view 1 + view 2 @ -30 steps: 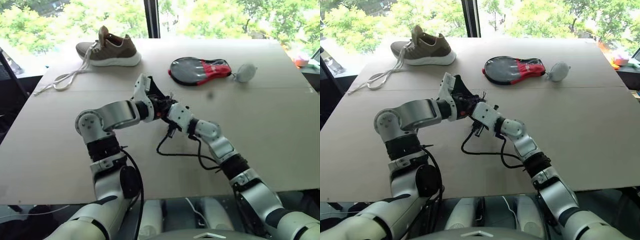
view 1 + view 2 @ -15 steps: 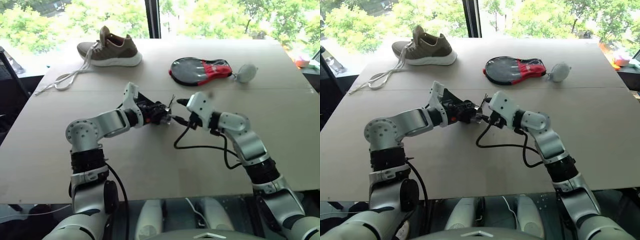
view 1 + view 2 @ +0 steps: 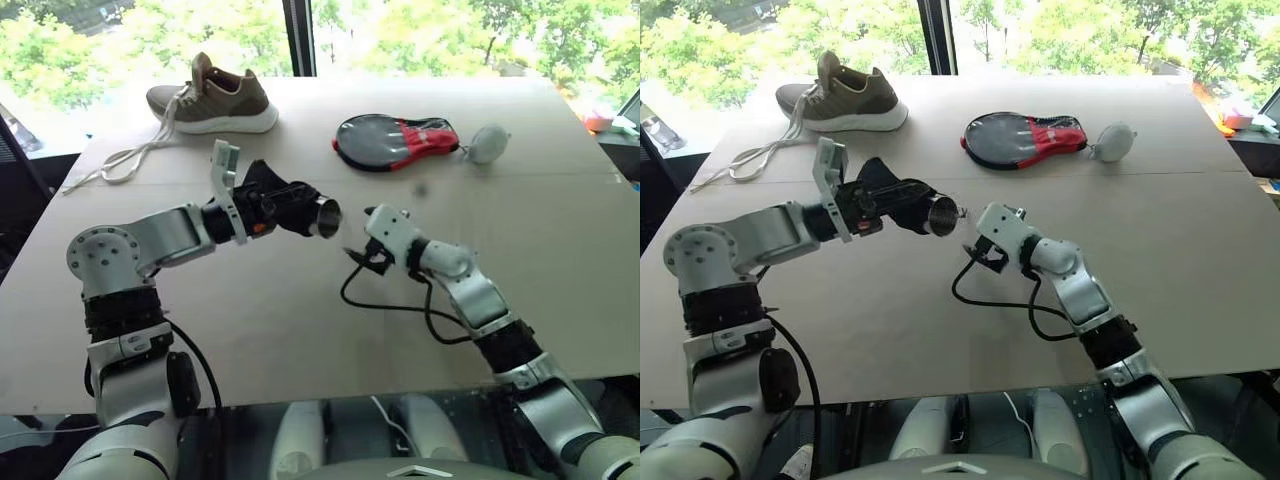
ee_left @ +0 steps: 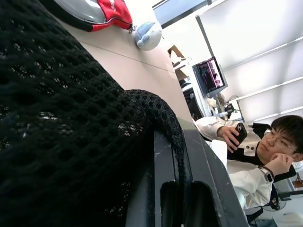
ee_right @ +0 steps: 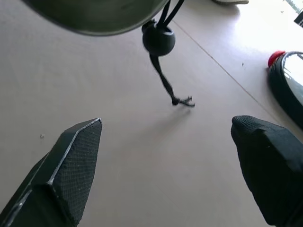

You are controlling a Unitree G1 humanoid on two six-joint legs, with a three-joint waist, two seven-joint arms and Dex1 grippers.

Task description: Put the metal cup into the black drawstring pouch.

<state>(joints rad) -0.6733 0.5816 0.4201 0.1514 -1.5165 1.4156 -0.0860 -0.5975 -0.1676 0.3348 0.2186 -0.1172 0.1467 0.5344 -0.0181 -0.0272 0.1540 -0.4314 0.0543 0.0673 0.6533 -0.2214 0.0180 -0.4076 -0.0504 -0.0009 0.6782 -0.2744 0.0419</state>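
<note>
While the left end effector (image 3: 285,205) pinches the black drawstring pouch (image 3: 275,203), the metal cup (image 3: 322,217) protrudes.
Its rim faces the spread right end effector (image 3: 362,238), just beside.

A tan sneaker (image 3: 215,96) with loose white laces (image 3: 130,158) lies at the table's (image 3: 560,260) far left. A flat black-and-red oval paddle case (image 3: 398,141) lies far centre, a pale grey ball (image 3: 488,144) touching its right end. A seated person (image 4: 251,156) in white holds a phone beyond the table.
</note>
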